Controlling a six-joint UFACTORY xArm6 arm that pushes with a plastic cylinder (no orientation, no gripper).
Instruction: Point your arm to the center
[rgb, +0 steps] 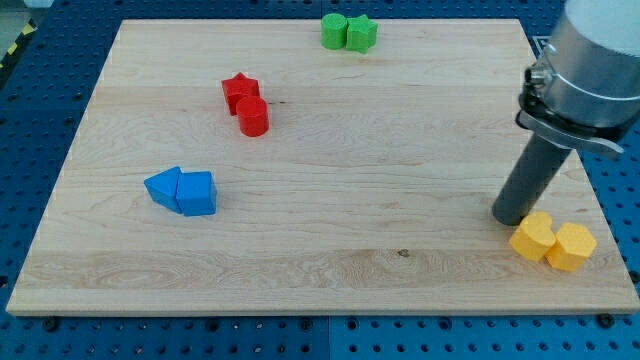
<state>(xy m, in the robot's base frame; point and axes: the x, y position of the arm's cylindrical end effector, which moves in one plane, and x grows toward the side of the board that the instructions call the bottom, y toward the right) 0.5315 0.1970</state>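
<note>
My tip rests on the wooden board at the view's right, touching or just left of and above two yellow blocks: a rounded one and a hexagonal one beside it. A red star block and a red cylinder sit together at upper left of centre. Two blue blocks lie side by side at the left. Two green blocks sit together at the top edge.
The board lies on a blue perforated table. The arm's grey body rises over the board's right edge.
</note>
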